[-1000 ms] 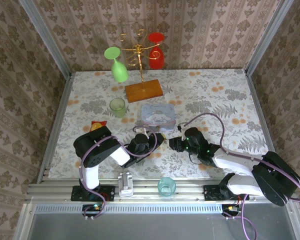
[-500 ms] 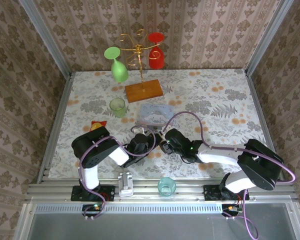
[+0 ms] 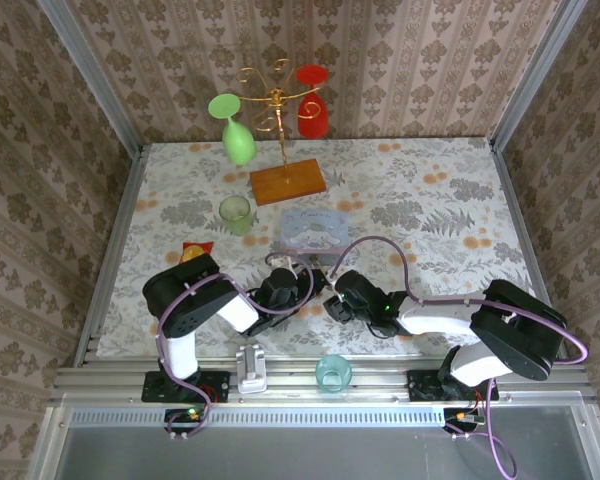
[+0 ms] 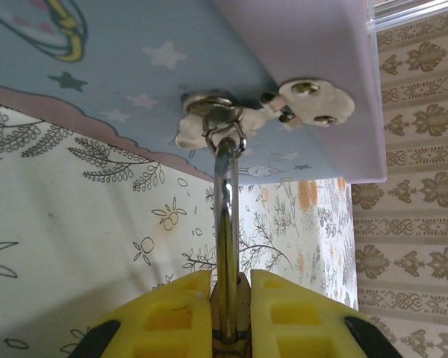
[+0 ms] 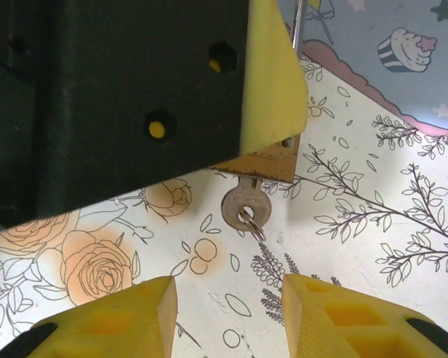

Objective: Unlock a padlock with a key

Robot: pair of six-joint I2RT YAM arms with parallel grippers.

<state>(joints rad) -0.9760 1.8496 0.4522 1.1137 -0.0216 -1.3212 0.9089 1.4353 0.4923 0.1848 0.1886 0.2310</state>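
The brass padlock (image 5: 265,162) is held by my left gripper (image 4: 230,317), which is shut on its body. Its silvery shackle (image 4: 224,216) runs up through the ring of the latch (image 4: 213,123) on the pale blue tin (image 4: 97,52). The small grey key (image 5: 246,206) sticks out of the padlock's underside, with a thin ring through its round head. My right gripper (image 5: 230,309) is open just short of the key, not touching it. In the top view the left gripper (image 3: 302,283) and right gripper (image 3: 332,300) meet in front of the tin (image 3: 315,232).
A green cup (image 3: 235,213) and a gold rack on a wooden base (image 3: 287,180) with a green and a red glass stand behind the tin. A gold-and-red packet (image 3: 193,250) lies just behind my left arm. A teal cup (image 3: 332,372) sits at the front rail.
My right arm has come a little lower and turned just in front of the left gripper and padlock. The left arm has held still.
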